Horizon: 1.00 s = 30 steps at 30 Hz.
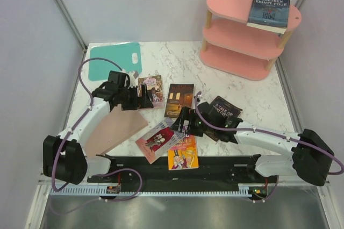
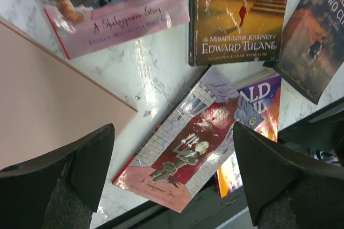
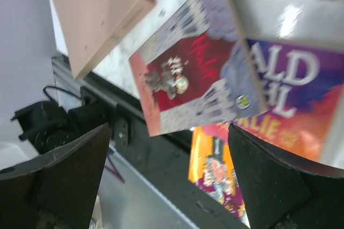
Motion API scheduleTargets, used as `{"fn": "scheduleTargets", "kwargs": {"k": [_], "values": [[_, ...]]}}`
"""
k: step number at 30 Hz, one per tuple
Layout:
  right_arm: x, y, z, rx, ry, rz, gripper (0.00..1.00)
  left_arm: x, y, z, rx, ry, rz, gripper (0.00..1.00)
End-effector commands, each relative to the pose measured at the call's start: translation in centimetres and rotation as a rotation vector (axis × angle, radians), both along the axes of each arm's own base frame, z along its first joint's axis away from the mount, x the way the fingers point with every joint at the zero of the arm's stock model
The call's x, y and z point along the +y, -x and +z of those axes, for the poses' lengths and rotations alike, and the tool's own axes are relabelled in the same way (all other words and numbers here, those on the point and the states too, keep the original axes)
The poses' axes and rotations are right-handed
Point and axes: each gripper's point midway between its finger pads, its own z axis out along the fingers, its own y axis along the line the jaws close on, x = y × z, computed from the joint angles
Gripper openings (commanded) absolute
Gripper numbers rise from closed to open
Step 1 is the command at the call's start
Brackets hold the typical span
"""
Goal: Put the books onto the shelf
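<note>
Top external view: five loose books lay on the table (image 1: 177,59) in front of the arms: a pink book (image 1: 151,88), a brown book (image 1: 179,100), a dark book (image 1: 226,112), a red book (image 1: 156,142) and an orange-purple book (image 1: 183,155). A sixth, blue-grey book (image 1: 269,9) sat flat on the top board of the pink shelf (image 1: 231,36) at the far right, well apart from the rest. The red book overlapped the orange-purple one, and both reached past the near table edge onto the black rail (image 1: 215,164). The left gripper (image 1: 145,99) hung just beside the pink book and the right gripper (image 1: 181,121) between the brown and red books. Both had fingers spread wide with nothing between them, and the wrist views agreed. Risks, as judged: thin books lying flat on smooth marble offered no edge, so a pinch could skid one away. A nudge on the overlapped pair could lift two together or tip one off the near edge. The grippers were near each other and could collide over the middle books. The right arm (image 1: 269,137) lay over part of the dark book and might drag it. A cardboard sheet (image 1: 114,129) lay just beside the red book and could be caught by mistake. A teal mat (image 1: 114,59) lay further off.
</note>
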Motion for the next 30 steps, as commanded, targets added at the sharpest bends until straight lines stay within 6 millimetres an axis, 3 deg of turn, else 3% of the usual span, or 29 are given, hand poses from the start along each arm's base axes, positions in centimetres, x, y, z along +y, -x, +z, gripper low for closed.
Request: {"fn": "scheduleTargets", "kwargs": {"k": [1, 3, 5, 10, 14, 23, 27, 30], "values": [[2.4, 2.9, 0.6, 0.066, -0.096, -0.026, 0.98, -1.7, 2.4, -1.3, 0.133, 0.104, -0.030, 0.98], [2.6, 3.3, 0.5, 0.071, -0.121, -0.051, 0.98, -1.6, 3.1, -2.0, 0.173, 0.100, -0.031, 1.00], [2.1, 3.8, -1.1, 0.094, -0.115, -0.058, 0.98, -1.6, 3.6, -2.7, 0.203, 0.101, -0.040, 1.00], [1.1, 4.9, -3.9, 0.166, -0.161, -0.111, 0.98, -1.8, 5.0, -6.5, 0.351, 0.088, -0.083, 1.00], [0.5, 4.5, -5.0, 0.161, -0.190, -0.160, 0.98, -2.4, 5.8, -7.6, 0.421, 0.119, -0.127, 1.00], [3.4, 3.2, -7.1, 0.166, -0.157, -0.142, 0.97, -3.4, 6.8, -7.7, 0.458, 0.115, -0.180, 1.00], [5.2, 2.1, -7.8, 0.158, -0.157, -0.137, 0.95, -5.0, 8.9, -8.5, 0.528, 0.096, -0.255, 1.00], [5.4, 1.1, -7.4, 0.132, -0.161, -0.155, 0.95, -6.0, 10.3, -8.6, 0.562, 0.108, -0.304, 1.00]]}}
